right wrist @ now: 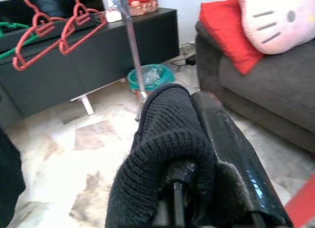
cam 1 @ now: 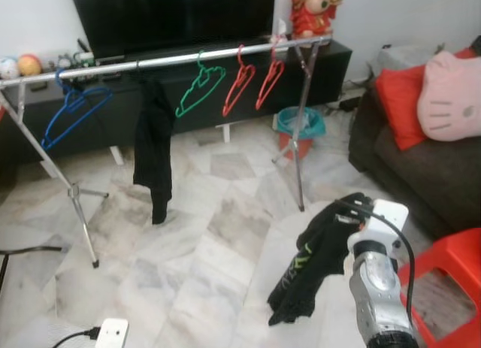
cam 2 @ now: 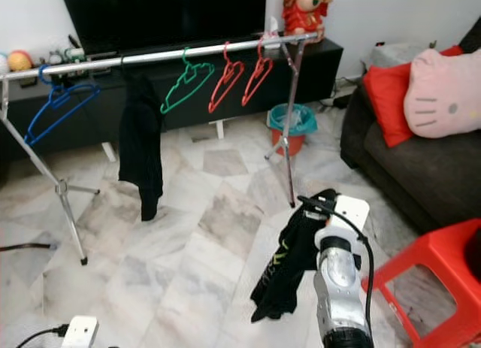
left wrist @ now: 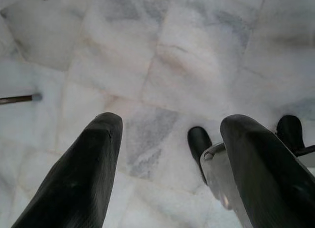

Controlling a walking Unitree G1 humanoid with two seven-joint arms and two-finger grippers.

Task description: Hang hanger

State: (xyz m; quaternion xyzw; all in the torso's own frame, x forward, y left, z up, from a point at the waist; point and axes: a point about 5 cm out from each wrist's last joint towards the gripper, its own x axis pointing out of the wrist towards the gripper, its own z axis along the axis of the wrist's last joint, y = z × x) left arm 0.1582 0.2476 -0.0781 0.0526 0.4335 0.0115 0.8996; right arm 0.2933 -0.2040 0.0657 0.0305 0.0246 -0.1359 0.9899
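Observation:
A silver clothes rail (cam 1: 173, 59) on folding legs stands before the TV cabinet. It carries a blue hanger (cam 1: 71, 111), a green hanger (cam 1: 199, 89), two red hangers (cam 1: 239, 85) and a hanging black garment (cam 1: 154, 149). My right gripper (right wrist: 197, 139) is raised well above the floor, in front of the rail's right leg, and is shut on a second black knit garment (cam 1: 308, 269) that drapes over its fingers (right wrist: 231, 154) and hangs down. A thin dark rod shows under the cloth; I cannot tell if it is a hanger. My left gripper (left wrist: 167, 134) points at the marble floor, open.
A dark sofa (cam 1: 428, 167) with a red cushion and a pink cat-face cushion (cam 1: 449, 96) is on the right. A red plastic stool (cam 1: 451, 280) stands beside my right arm. A teal bin (cam 1: 299, 126) sits behind the rail's right leg. The white device (cam 1: 111, 333) with a cable low left is part of my left arm.

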